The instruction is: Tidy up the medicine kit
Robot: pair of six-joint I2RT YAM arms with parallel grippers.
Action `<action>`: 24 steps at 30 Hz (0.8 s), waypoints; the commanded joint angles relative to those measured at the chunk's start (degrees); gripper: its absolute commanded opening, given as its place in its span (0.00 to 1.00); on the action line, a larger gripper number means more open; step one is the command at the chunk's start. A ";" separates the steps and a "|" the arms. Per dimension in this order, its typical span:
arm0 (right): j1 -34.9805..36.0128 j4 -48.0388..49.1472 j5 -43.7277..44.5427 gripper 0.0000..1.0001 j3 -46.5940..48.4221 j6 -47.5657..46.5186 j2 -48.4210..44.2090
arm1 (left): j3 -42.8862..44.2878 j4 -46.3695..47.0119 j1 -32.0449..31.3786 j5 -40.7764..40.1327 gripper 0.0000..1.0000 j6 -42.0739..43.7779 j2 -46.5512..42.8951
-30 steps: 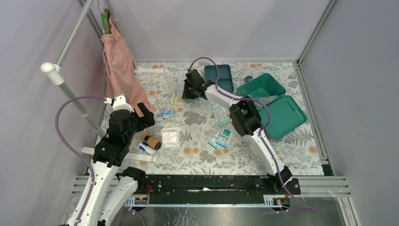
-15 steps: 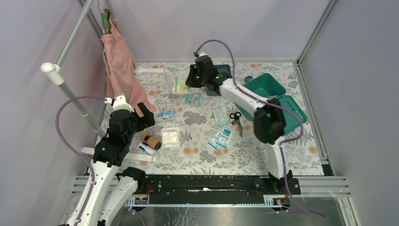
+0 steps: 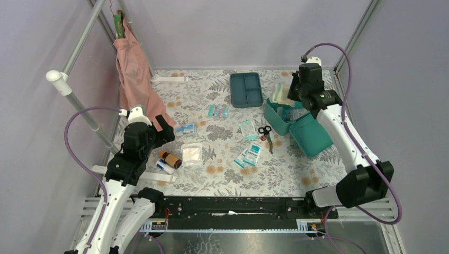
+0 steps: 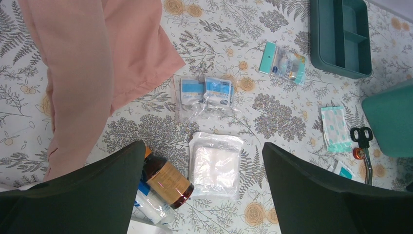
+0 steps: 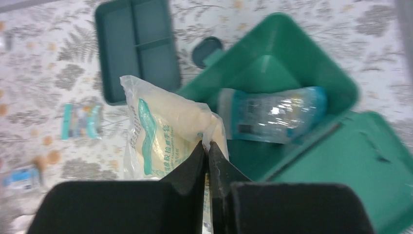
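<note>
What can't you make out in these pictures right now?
- Right wrist view: print on the packet in the right end effector, blurred.
- Right wrist view: medicine kit floor, partly hidden by that packet.
- Left wrist view: tube beside the brown bottle, partly behind the left end effector.

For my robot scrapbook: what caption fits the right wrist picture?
Right gripper holds a cream packet near the open medicine kit.

R tool (image 5: 208,147) — tight on pkt (image 5: 163,129) by medicine kit (image 5: 292,53)
</note>
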 commanded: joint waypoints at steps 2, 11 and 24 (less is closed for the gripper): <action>0.00 -9.31 15.01 0.08 -0.17 -10.11 -3.55 | -0.78 2.01 -0.13 0.34 0.99 0.90 0.17; 0.00 -13.62 18.05 0.13 4.22 -16.05 3.45 | -0.89 1.98 -0.13 0.06 0.99 0.84 -0.37; 0.84 -9.85 8.09 0.23 9.04 -24.53 13.82 | -0.87 1.93 -0.13 -0.04 0.99 0.75 -0.17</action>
